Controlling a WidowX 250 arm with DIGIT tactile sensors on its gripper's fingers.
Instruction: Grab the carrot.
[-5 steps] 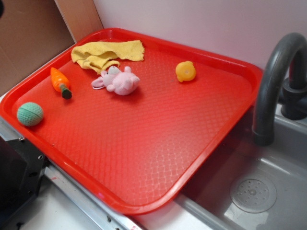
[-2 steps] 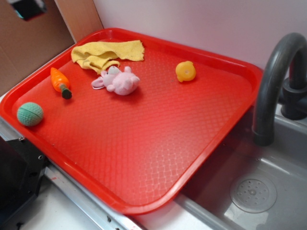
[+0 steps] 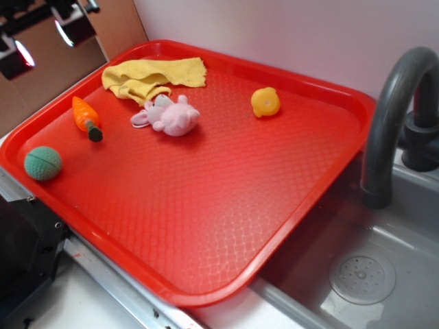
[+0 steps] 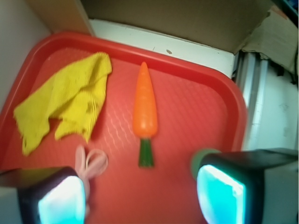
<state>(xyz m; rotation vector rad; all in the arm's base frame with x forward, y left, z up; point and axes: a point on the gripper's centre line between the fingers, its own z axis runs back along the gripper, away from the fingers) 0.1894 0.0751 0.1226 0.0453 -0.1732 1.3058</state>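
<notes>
well, claw (image 4: 140,198) open above carrot (image 4: 144,104), w/ yellow cloth (image 4: 65,100) beside, red tray (image 4: 219,116)

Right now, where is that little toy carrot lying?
In the exterior view the carrot lies near the left edge of the red tray, between the yellow cloth and the green ball, with the pink plush toy to its right.

carrot (image 3: 86,116) (image 4: 145,105) | look: small orange tapered toy, dark green stub end | state: lying flat, untouched, nothing gripping it | pose: in the exterior view tip toward the back-left, stub toward the front | place: left part of the red tray (image 3: 226,205), near its left rim
</notes>
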